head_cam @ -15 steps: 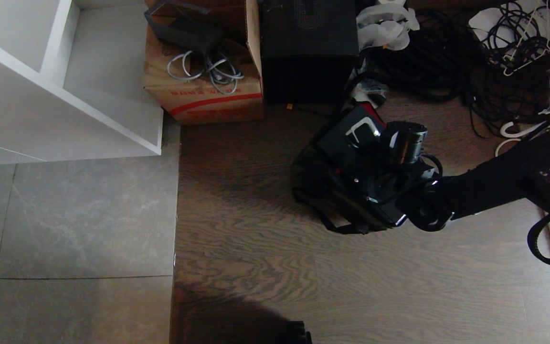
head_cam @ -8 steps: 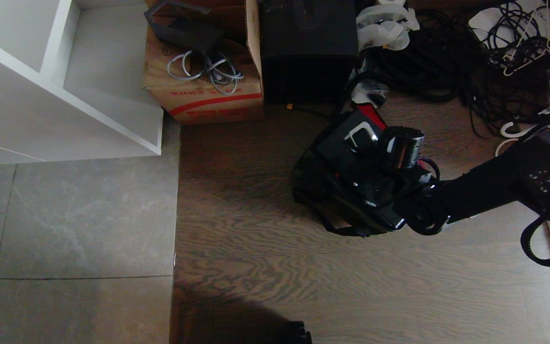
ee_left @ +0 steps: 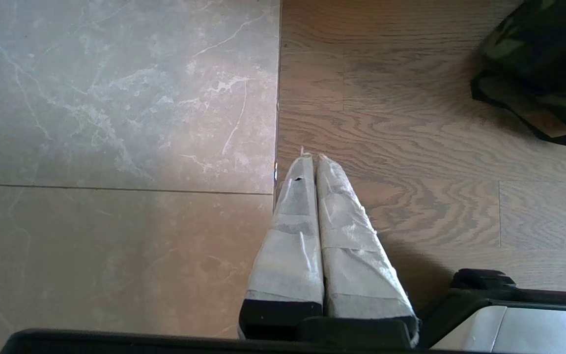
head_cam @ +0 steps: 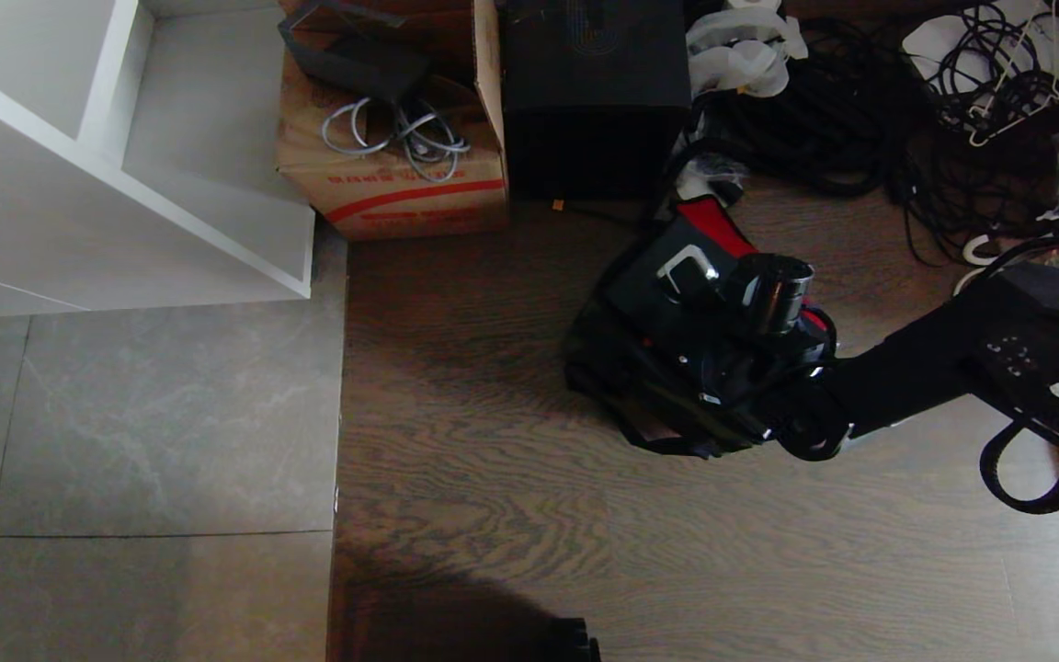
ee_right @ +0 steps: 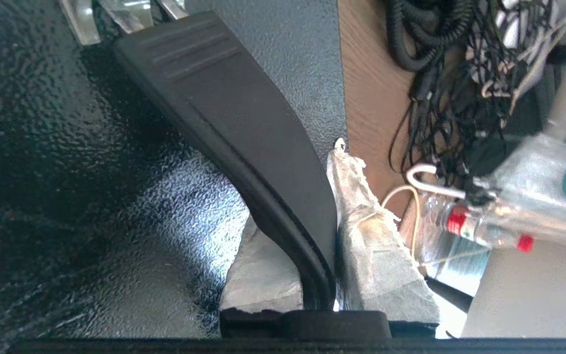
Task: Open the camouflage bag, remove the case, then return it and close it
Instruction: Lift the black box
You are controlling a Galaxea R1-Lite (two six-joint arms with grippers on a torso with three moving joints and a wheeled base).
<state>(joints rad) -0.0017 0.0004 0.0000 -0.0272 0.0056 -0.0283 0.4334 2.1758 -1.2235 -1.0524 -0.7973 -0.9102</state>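
While the right gripper [ee_right: 329, 275] has its jaws clamped on the black handle [ee_right: 243, 147] of the case [head_cam: 667, 285], the step in hand looks like either drawing the case out of the camouflage bag [head_cam: 626, 386] or sliding it back; these views alone do not say which. The case sits partly in the bag's open mouth on the wooden floor [head_cam: 493, 515], red lining [head_cam: 711, 225] showing beside it. Either way, the next move calls for keeping the case in line with the opening so its corners do not snag the fabric.

Largest to smallest, I count one white shelf unit [head_cam: 79, 184], one plain black box [head_cam: 594, 92], one cardboard carton [head_cam: 392, 175], one bag, one case. The cable heap [head_cam: 860, 119] is too tangled to count. The left gripper [ee_left: 312, 162] hangs over the floor seam, jaws pressed together and empty.
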